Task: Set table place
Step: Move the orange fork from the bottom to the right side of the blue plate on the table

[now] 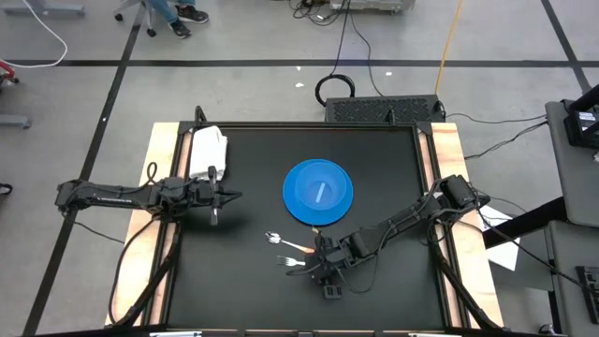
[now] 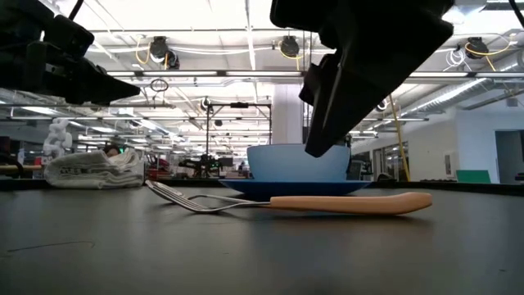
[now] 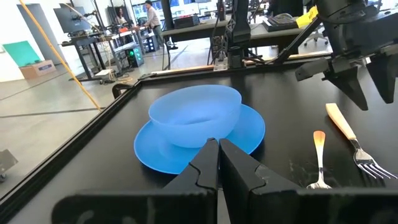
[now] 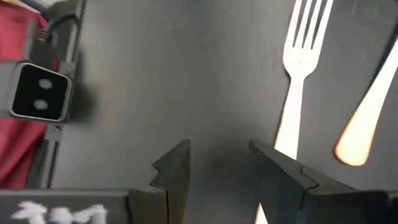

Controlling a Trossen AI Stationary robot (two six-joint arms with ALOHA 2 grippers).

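The table (image 1: 243,281) is carrying a blue plate (image 1: 318,193) w/ a blue bowl (image 3: 196,115) sitting on it, roughly mid-top. Fork (image 1: 294,261) and spoon (image 1: 281,240) are lying just beside the plate, on its front side, handles pointing toward the right arm. Right gripper (image 1: 323,265) is hovering low by the fork handle, fingers (image 4: 171,168) parted w/ nothing between them. Left gripper (image 1: 225,197) is waiting well left of the plate, fingers pressed together, empty; a white napkin (image 1: 208,150) is lying near it.

Judging the step as picking up the fork: centre the jaws across the handle, not the tines, drop till pads nearly meet the tabletop, then close squarely so it isn't skidding into the spoon.
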